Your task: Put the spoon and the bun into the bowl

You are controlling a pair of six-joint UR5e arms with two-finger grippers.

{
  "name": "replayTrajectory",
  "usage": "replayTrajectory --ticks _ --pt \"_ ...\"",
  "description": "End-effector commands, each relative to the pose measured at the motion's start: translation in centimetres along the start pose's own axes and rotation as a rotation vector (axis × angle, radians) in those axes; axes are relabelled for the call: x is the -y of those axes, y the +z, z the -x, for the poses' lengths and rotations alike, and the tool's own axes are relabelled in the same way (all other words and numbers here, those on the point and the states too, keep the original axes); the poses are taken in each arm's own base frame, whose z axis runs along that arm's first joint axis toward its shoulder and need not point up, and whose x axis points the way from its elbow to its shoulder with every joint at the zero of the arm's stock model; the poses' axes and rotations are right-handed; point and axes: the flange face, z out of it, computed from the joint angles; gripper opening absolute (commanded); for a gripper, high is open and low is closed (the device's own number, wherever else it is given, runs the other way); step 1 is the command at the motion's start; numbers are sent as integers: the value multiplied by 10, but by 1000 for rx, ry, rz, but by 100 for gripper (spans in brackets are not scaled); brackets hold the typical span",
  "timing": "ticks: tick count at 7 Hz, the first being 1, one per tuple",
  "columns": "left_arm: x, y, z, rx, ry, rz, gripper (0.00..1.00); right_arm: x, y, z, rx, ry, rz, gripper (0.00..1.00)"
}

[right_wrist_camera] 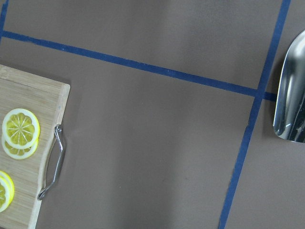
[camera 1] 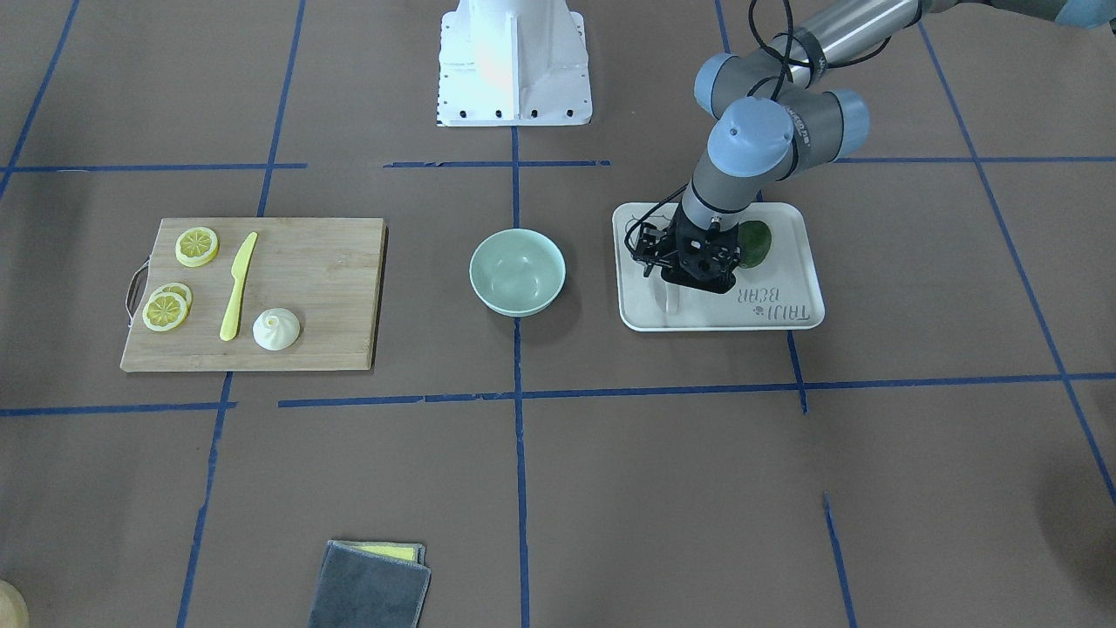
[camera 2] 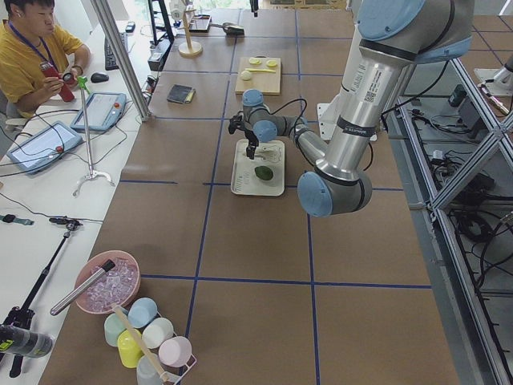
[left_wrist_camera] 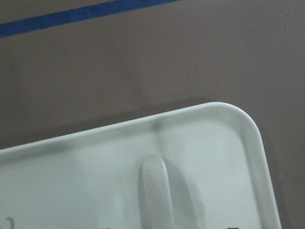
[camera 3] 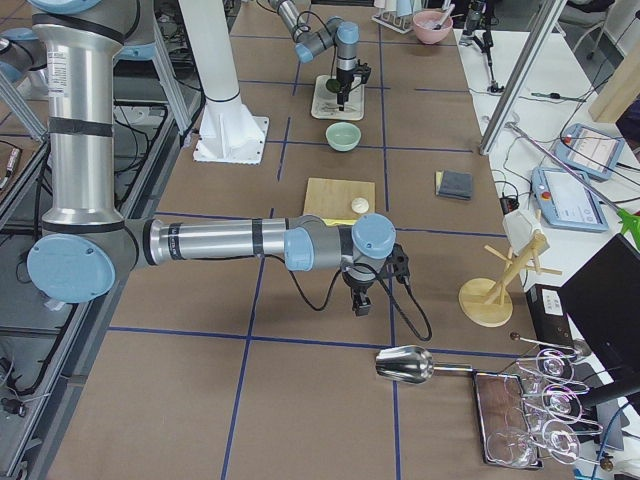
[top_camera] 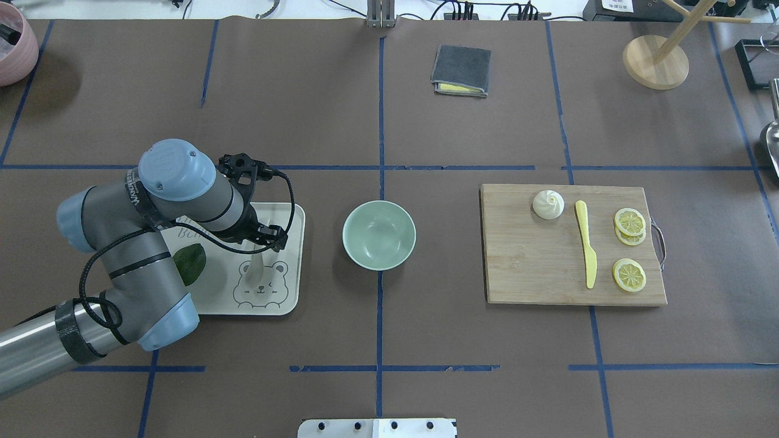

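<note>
Left claw (camera 1: 689, 277) hangs pointing straight down over the spoon (top_camera: 252, 271), probably lined up to pinch its handle from above; its jaws are wide open. That spoon lies flat on the bear-print tray (camera 1: 785, 228). Nearby stands the bowl (top_camera: 359, 219), between tray and cutting board (top_camera: 523, 261), likely so either arm can reach it. The bun (top_camera: 548, 204) rests on that board. Beyond it, the right claw (camera 3: 360, 303) hovers over the table, its opening unclear.

Smooth glossy bowl (top_camera: 378, 235), wooden board (top_camera: 535, 267)
</note>
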Motion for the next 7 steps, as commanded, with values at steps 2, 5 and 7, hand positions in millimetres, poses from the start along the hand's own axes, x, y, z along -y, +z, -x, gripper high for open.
replayTrajectory --ticks 2,5,7 --pt "-2 1 -2 -9 1 15 19 0 2 1 4 0 5 100" --pt "-2 -3 -5 -17 -35 20 0 0 3 1 2 -1 6 100" --pt "14 -40 -38 -78 -126 -32 0 6 -2 7 2 -17 -4 100"
